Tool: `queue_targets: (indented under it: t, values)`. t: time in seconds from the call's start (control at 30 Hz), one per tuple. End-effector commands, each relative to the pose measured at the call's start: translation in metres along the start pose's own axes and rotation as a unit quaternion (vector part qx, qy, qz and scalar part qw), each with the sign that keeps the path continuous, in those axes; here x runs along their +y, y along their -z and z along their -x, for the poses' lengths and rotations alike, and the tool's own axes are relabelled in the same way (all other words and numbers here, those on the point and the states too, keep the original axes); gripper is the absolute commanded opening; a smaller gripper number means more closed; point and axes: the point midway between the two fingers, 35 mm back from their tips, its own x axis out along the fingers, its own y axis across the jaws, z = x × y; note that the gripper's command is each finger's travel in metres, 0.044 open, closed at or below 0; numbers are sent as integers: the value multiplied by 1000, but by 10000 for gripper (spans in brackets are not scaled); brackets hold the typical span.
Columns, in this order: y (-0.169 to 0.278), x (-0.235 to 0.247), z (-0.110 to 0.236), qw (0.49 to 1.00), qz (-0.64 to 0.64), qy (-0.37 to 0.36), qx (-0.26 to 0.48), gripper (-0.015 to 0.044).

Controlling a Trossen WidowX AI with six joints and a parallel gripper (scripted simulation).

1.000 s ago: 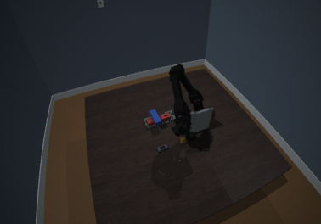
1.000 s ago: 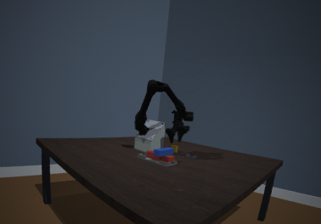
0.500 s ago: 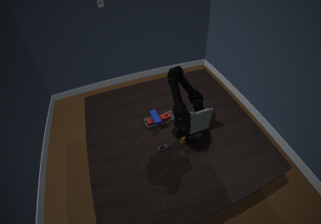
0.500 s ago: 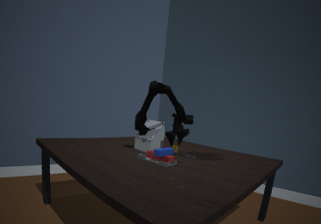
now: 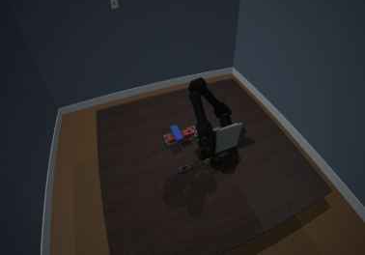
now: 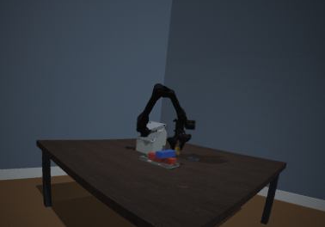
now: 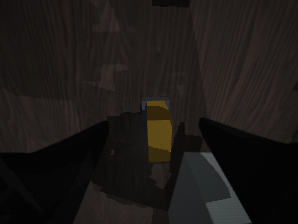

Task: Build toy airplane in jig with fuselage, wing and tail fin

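The red fuselage point(image 5: 189, 133) point(image 6: 159, 158) lies in the grey jig point(image 5: 167, 139) point(image 6: 171, 166) with the blue wing point(image 5: 176, 132) point(image 6: 164, 154) across its top. The yellow tail fin point(image 5: 208, 160) point(image 6: 176, 148) point(image 7: 158, 131) stands on the table to the right of the jig, on a small blue-grey holder point(image 7: 155, 102). My gripper point(image 5: 207, 156) point(image 6: 177, 144) point(image 7: 155, 122) is open and low over the fin. In the wrist view its dark fingers stand wide on either side of the fin without touching it.
A white block point(image 5: 227, 136) point(image 6: 150, 143) stands at the arm's base, right beside the fin, and shows as a pale grey corner in the wrist view point(image 7: 200, 187). A small empty dark holder point(image 5: 184, 168) lies in front of the jig.
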Motion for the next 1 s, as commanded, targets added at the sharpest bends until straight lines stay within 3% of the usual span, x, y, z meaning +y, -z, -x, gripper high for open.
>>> queue_targets:
  t: [0.0,0.1,0.57,0.87,0.97]
  values:
    - [3,-3,-8,1000,5,5,2,440]
    - [3,-3,-10,1000,5,5,2,440]
    - [3,-3,-10,1000,5,5,2,72]
    - [3,-3,-10,1000,5,5,2,0]
    - [3,-3,-9,1000,4,5,2,0]
